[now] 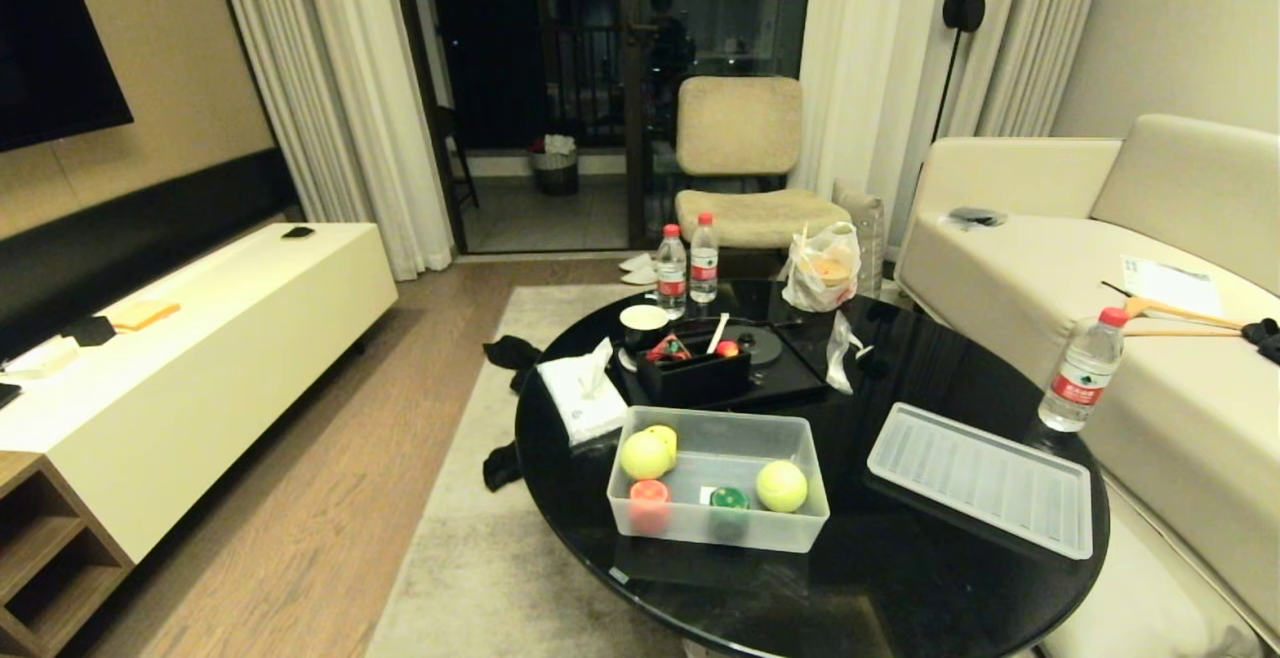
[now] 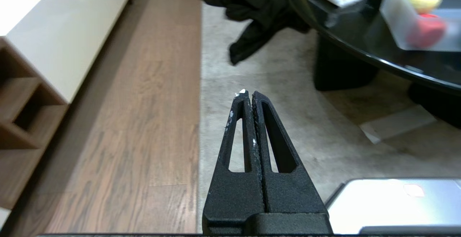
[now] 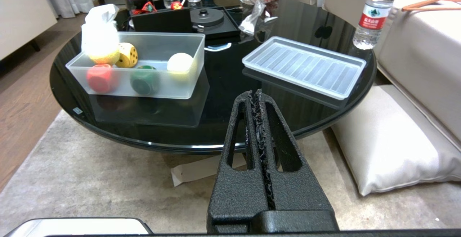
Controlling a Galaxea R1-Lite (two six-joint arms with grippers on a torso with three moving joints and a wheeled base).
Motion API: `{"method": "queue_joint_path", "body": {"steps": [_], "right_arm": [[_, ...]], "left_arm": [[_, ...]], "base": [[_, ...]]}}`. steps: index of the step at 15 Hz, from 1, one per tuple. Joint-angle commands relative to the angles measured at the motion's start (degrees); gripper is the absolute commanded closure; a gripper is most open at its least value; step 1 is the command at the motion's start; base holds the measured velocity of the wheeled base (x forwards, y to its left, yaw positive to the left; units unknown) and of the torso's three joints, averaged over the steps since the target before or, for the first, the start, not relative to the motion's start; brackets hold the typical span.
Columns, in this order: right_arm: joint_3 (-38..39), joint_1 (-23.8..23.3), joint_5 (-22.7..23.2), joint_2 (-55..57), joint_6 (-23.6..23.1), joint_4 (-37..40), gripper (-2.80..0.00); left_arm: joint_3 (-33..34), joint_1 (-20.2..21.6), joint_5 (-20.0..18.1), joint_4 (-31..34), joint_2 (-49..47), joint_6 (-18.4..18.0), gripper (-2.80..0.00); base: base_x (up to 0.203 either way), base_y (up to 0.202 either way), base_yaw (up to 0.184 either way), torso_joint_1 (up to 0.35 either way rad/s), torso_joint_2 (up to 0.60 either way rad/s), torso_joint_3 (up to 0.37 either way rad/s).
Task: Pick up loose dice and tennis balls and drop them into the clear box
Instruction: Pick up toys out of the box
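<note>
The clear box point(image 1: 718, 530) stands open near the front of the round black table point(image 1: 900, 578). Inside lie two tennis balls point(image 1: 645, 456) point(image 1: 781, 486), a tan die with dark pips point(image 3: 126, 54), a red cube point(image 1: 649, 500) and a green cube point(image 1: 729, 500). Its ribbed lid point(image 1: 980, 478) lies on the table to the right. My left gripper point(image 2: 247, 93) is shut and empty over the rug, left of the table. My right gripper point(image 3: 254, 93) is shut and empty, low in front of the table edge. Neither gripper shows in the head view.
Behind the clear box are a black organiser box point(image 1: 693, 373), a tissue pack point(image 1: 582, 396), two water bottles point(image 1: 688, 263) and a plastic bag point(image 1: 822, 268). Another bottle point(image 1: 1082, 370) stands at the right edge. Black cloth point(image 2: 259, 10) lies on the rug. A sofa point(image 1: 1150, 288) is on the right, a cabinet point(image 1: 200, 338) on the left.
</note>
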State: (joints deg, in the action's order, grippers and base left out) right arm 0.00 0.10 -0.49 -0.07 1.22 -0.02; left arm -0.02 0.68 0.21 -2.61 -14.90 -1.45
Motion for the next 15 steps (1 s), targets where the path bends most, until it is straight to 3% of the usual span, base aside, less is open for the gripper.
{"method": "queue_joint_path", "body": {"steps": [1,2,7,11,15], "right_arm": [[0.1,0.1,0.0,0.1,0.0,0.0,0.00],[0.1,0.1,0.0,0.1,0.0,0.0,0.00],[0.1,0.1,0.0,0.1,0.1,0.0,0.00],[0.1,0.1,0.0,0.1,0.1,0.0,0.00],[0.1,0.1,0.0,0.1,0.1,0.0,0.00]], "left_arm": [[0.1,0.3,-0.5,0.9,3.4,-0.8,0.00],[0.1,-1.6,-1.2,1.4,4.9,-2.1,0.00],[0.1,-1.1,-2.6,2.7,15.3,-5.2,0.00],[0.1,-1.0,-0.2,2.5,14.8,1.8,0.00],[0.1,-1.0,-0.2,2.5,14.8,2.0,0.00]], "base": [[0.000,0.000,0.000,0.000,0.00,0.000],[0.000,0.000,0.000,0.000,0.00,0.000],[0.000,0.000,0.000,0.000,0.00,0.000],[0.000,0.000,0.000,0.000,0.00,0.000],[0.000,0.000,0.000,0.000,0.00,0.000]]}}
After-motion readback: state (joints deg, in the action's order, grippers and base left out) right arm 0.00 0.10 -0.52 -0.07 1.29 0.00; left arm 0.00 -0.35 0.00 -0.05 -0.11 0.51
